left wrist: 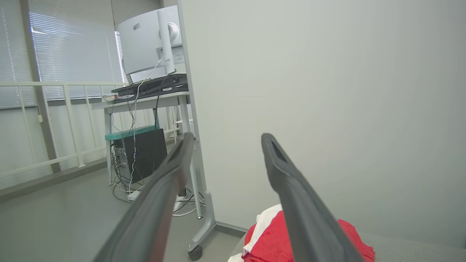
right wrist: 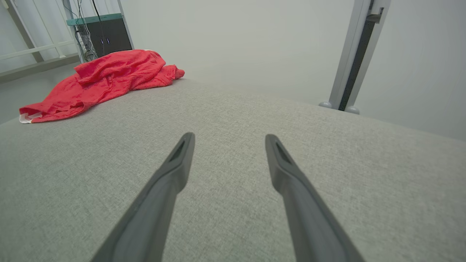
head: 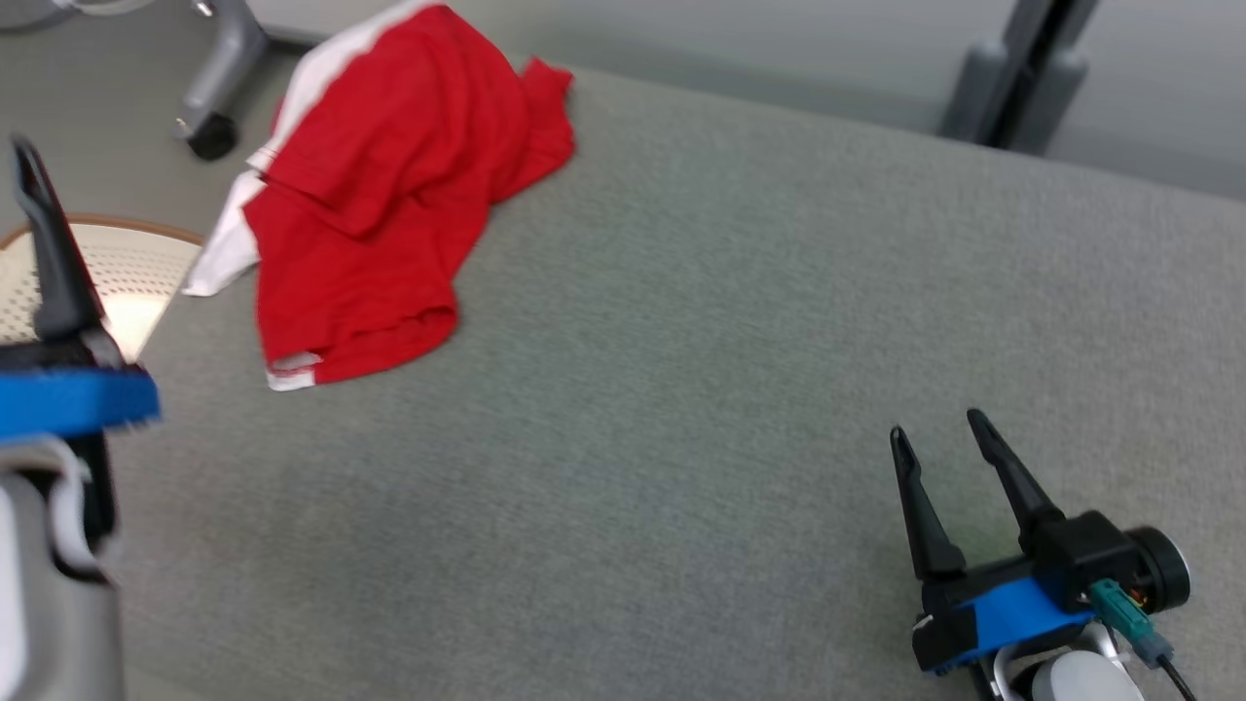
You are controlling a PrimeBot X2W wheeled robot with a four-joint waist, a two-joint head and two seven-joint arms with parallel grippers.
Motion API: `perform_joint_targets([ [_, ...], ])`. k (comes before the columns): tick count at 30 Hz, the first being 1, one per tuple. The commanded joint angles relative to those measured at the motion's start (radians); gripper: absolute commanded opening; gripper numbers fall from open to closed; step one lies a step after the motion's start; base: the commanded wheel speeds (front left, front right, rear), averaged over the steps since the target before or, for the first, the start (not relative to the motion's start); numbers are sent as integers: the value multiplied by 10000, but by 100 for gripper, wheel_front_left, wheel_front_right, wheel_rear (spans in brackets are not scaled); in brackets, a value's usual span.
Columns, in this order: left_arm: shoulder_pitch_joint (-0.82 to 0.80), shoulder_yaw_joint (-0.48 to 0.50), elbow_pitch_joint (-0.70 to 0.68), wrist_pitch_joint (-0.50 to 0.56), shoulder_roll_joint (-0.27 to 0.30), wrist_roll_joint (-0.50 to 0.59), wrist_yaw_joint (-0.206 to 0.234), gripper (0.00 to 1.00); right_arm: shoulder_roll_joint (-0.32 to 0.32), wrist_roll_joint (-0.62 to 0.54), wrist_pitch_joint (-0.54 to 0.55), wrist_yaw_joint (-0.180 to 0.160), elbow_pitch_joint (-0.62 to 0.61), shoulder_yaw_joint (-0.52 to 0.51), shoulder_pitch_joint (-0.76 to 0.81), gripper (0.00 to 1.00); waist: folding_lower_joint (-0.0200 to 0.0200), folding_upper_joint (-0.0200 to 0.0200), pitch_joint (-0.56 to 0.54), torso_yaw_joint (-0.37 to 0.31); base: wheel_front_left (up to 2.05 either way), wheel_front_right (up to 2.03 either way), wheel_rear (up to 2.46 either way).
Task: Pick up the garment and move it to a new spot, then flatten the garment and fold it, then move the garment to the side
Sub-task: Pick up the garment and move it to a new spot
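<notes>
A crumpled red garment (head: 389, 185) with white trim lies at the far left corner of the grey fabric surface (head: 730, 341); one white edge hangs over the left side. It also appears as the red garment (right wrist: 105, 78) far off to the left in the right wrist view. My left gripper (left wrist: 225, 136) is open and raised, left of and nearer than the garment (left wrist: 269, 236), with nothing between its fingers (head: 54, 253). My right gripper (head: 936, 424) hovers low over the near right of the surface, open and empty, far from the garment.
A pale perforated round object with a brown rim (head: 127, 273) sits beside the surface's left edge. A grey wheeled stand leg (head: 209, 131) is beyond it, and a grey post (head: 1022, 68) stands at the back right. A desk with a monitor (left wrist: 145, 40) is farther left.
</notes>
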Motion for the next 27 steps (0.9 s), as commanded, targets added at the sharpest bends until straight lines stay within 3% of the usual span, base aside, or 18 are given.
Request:
perform_joint_targets([
  [1, -799, 19, 244, 235, 373, 105, -58, 100, -53, -224, -35, 1, -97, 78, -275, 100, -1, 0, 412, -189, 0, 0, 0],
  [6, -2609, -29, 1726, 840, 1156, 159, -203, 100, -55, -771, -35, 1, -232, 353, -867, 100, -1, 0, 1523, -887, 0, 0, 0],
  [11, -3550, -224, 3500, 1270, 1509, 180, -319, 100, -55, -1068, -35, 1, -353, 546, -1299, 100, -1, 0, 2379, -1397, 0, 0, 0],
  [18, -4542, -825, 6158, 1958, 1600, 174, -557, 100, -95, -1260, 0, -10, -417, 602, -1680, 100, -1, 0, 3437, -1943, 0, 0, 0],
  [27, -5204, -1635, 7658, 2541, 1327, -480, -802, 100, -112, -1062, 39, -10, -244, 679, -1689, 100, -1, 0, 3738, -2039, 0, 0, 0],
])
